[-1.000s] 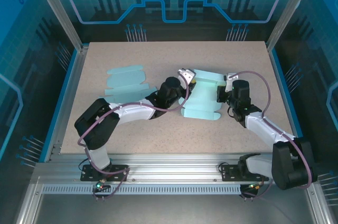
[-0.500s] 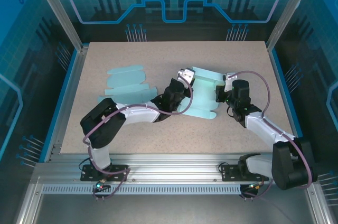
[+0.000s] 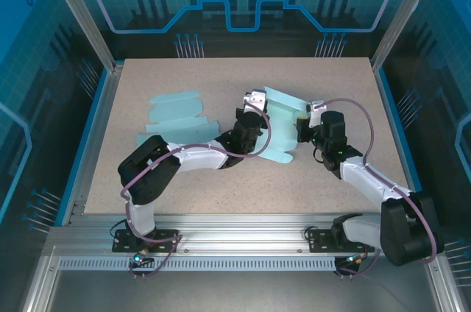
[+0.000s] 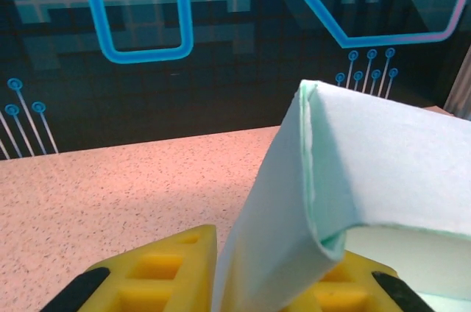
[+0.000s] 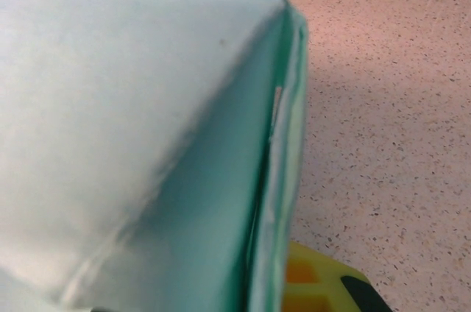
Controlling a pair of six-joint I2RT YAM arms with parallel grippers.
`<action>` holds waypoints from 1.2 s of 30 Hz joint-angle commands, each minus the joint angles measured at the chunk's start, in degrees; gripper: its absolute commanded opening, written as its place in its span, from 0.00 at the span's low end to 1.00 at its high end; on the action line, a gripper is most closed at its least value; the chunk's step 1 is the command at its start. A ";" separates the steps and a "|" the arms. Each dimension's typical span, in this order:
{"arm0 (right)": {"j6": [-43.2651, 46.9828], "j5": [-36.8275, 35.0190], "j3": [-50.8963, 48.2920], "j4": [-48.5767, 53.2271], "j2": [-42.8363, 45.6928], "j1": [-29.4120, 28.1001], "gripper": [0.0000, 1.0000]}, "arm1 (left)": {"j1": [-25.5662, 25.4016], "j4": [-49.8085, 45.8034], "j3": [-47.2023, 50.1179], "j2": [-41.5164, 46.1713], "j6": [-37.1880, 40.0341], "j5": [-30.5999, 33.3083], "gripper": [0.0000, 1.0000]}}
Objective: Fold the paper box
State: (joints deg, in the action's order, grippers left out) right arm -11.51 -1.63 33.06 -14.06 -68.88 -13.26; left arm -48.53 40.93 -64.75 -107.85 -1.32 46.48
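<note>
The pale green paper box (image 3: 278, 132) stands partly raised off the table at centre, bowed between both arms. My left gripper (image 3: 257, 101) is part open around the box's left panel. In the left wrist view its yellow fingers (image 4: 158, 271) bracket the folded sheet (image 4: 368, 172), which rises and bends over to the right. My right gripper (image 3: 304, 124) holds the box's right edge. In the right wrist view the green panel (image 5: 132, 106) covers the left, its doubled edge runs down between the jaws, and one yellow finger (image 5: 315, 281) shows beside it; the other is hidden.
A second pale green box blank (image 3: 175, 115) lies flat on the speckled table (image 3: 221, 187), left of the arms' work area. Metal frame posts and blue walls ring the table. Bare tabletop lies behind and in front of the box.
The two grippers have shifted slightly left. The box has tilted, its left panel lifted and swung back-left by the left gripper.
</note>
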 commanded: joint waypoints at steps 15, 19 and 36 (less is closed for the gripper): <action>0.26 -3.80 -0.65 2.62 1.73 -0.72 0.00 | 5.34 -6.55 -0.84 3.53 -6.18 -13.65 0.51; 0.11 -3.64 -0.71 2.39 1.73 -0.72 0.00 | 5.40 -6.58 2.15 5.91 -4.70 -16.94 0.49; 0.33 -3.84 -0.67 2.64 1.56 -0.74 0.00 | 4.94 1.04 6.31 9.80 -1.03 -20.64 0.47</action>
State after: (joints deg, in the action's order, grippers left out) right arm -11.55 -4.43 32.95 -12.34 -67.88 -14.22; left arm -44.31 36.32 -58.70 -101.41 -3.44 25.28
